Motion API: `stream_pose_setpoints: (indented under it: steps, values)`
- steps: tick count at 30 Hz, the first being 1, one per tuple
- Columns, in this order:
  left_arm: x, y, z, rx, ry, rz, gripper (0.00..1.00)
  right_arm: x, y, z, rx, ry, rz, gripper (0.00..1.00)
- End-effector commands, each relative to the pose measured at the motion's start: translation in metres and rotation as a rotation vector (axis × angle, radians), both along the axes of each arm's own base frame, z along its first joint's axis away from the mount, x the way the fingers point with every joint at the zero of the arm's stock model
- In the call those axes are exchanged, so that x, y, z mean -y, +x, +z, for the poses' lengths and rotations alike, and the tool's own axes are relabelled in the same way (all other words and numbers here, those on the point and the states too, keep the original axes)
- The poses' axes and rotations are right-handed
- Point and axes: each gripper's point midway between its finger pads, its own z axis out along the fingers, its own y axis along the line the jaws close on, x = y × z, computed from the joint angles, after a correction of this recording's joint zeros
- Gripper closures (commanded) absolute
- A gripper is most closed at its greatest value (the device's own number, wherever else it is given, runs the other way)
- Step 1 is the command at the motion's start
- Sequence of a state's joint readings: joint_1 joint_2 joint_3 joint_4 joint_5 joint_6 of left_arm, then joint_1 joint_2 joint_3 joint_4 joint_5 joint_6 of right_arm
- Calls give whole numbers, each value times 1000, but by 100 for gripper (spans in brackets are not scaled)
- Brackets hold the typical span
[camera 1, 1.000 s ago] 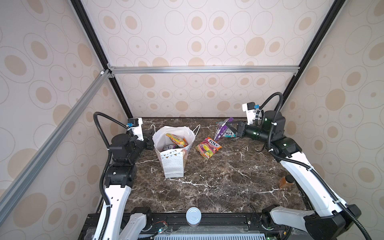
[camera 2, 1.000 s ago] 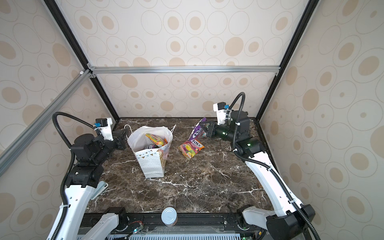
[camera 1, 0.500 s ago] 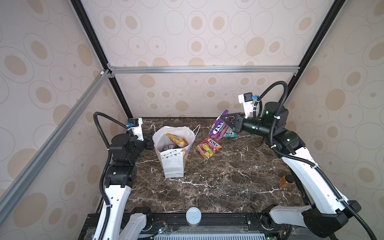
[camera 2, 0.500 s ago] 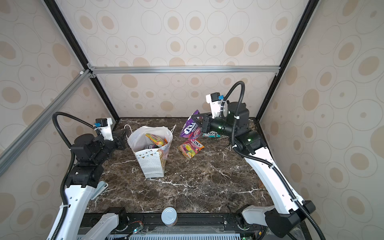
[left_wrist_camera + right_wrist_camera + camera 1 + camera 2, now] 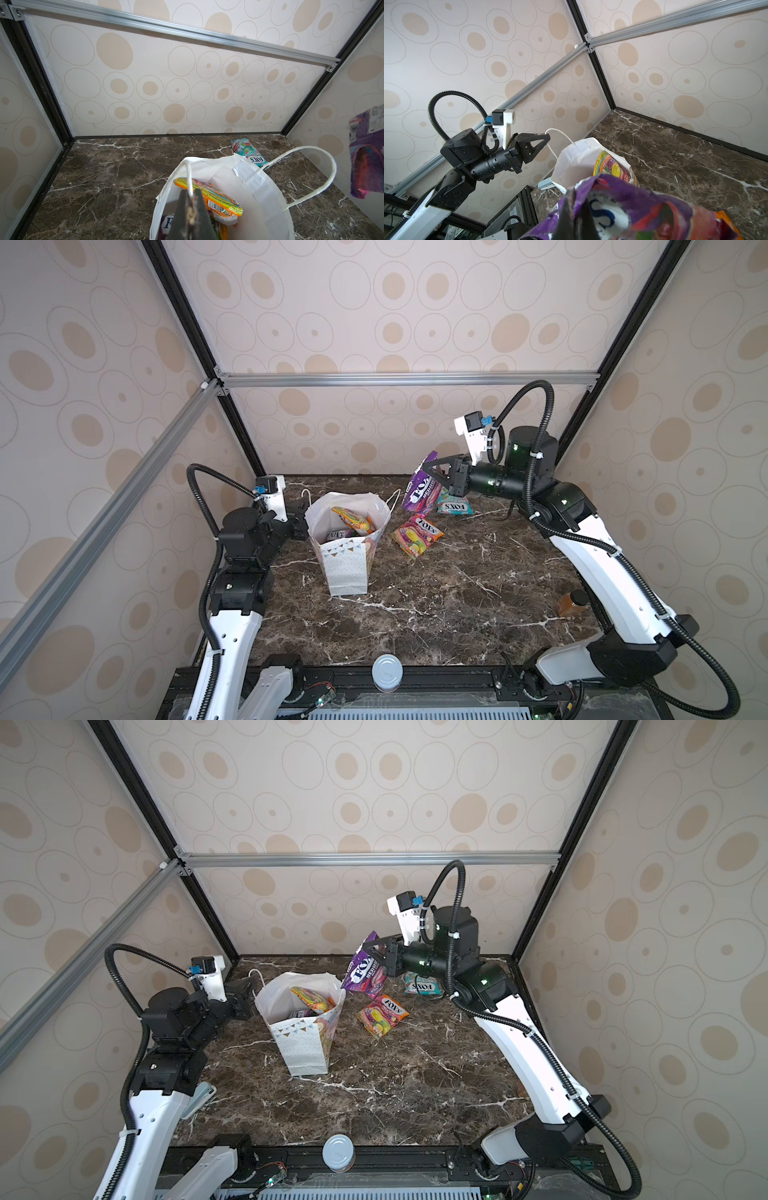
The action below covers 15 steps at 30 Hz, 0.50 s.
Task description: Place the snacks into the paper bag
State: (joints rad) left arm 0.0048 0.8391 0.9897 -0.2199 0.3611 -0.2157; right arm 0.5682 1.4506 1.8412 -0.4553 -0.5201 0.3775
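In both top views the paper bag (image 5: 347,560) is standing upright and open on the counter (image 5: 457,605), left of the middle of the frame. The left gripper (image 5: 304,506) is reaching in from the left side, and the bottom middle of the left wrist view is showing its jaws pressed together on one cord handle (image 5: 188,176) of the bag. Inside the bag an orange packet (image 5: 352,518) is leaning against the wall, with what is probably another packet half hidden under it. The right gripper (image 5: 430,472) is hanging to the upper right of the bag and pinching the top edge of a purple packet (image 5: 420,493). That packet is dangling clear of the counter, beside the bag's rim. Just below it in the frame a magenta and yellow packet (image 5: 417,535) is lying flat on the counter. A teal packet (image 5: 454,506) is lying to its upper right, beneath the right gripper's wrist
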Motion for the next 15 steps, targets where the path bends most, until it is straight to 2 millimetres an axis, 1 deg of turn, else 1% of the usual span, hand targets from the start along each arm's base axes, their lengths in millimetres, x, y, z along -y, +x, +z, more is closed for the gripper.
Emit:
stream_pose_setpoints:
  steps: [1,6,15]
  values:
    - [0,-6,21,72,13,-10,100,-6,-9,28,91,16,29,100]
    - [0,-7,21,75,15,-8,100,-19,-7,38,102,23,53,100]
    - [0,-8,22,78,15,-8,100,-49,-12,53,130,27,124,100]
